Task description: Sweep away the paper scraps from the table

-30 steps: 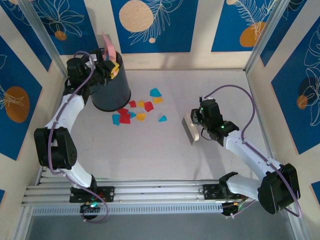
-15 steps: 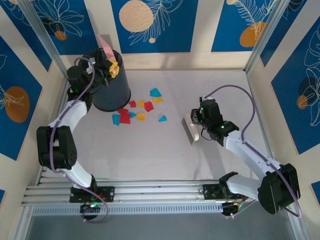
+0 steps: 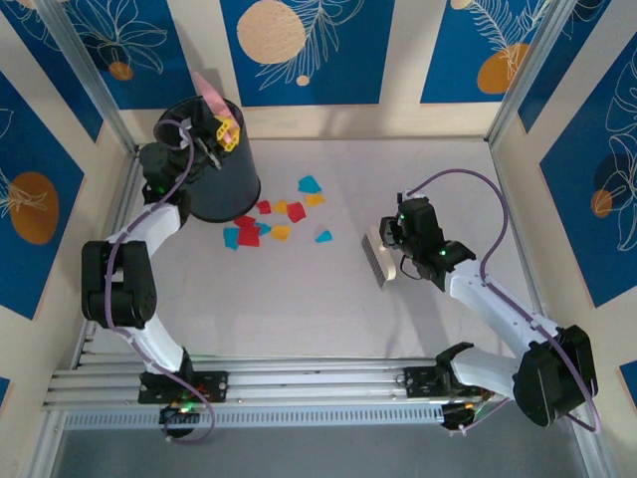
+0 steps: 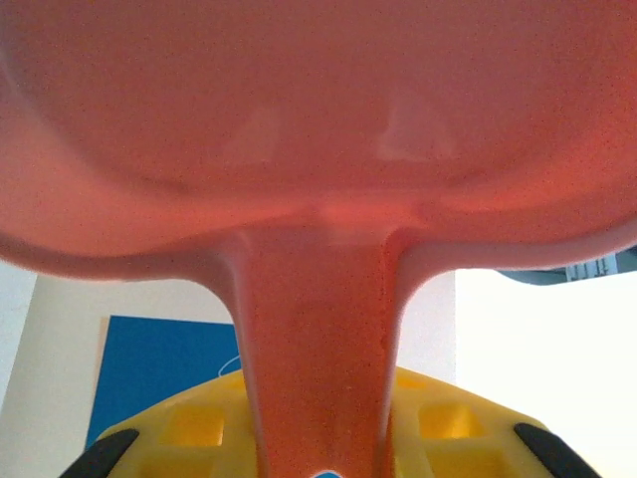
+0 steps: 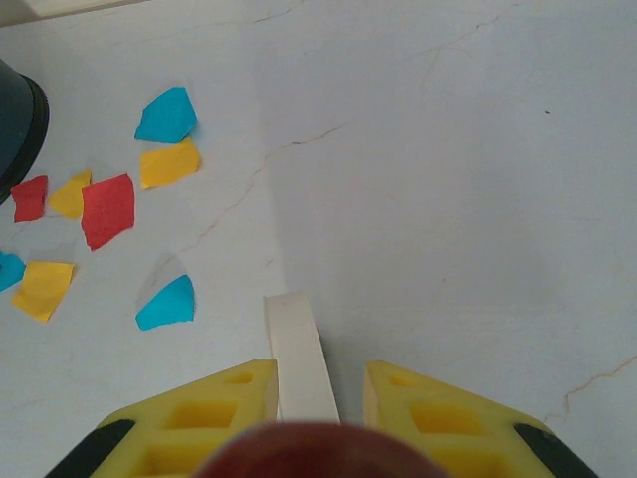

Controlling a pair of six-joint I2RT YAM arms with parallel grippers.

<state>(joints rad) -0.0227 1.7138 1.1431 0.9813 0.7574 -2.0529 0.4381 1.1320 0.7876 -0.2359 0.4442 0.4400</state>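
Above bin (image 3: 224, 189), left end effector (image 3: 227, 133) gripping partly hidden dustpan (image 4: 318, 149), right end effector (image 5: 318, 383) clamping brush (image 3: 378, 259)

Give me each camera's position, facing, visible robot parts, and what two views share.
Top external: above, behind the bases, looking down on the table; left arm, right arm show.
Left wrist: faces the pink dustpan; left gripper shut on its handle.
Right wrist: looks down at the table; right gripper shut on a brush.
Shared: top and right wrist both show the paper scraps.
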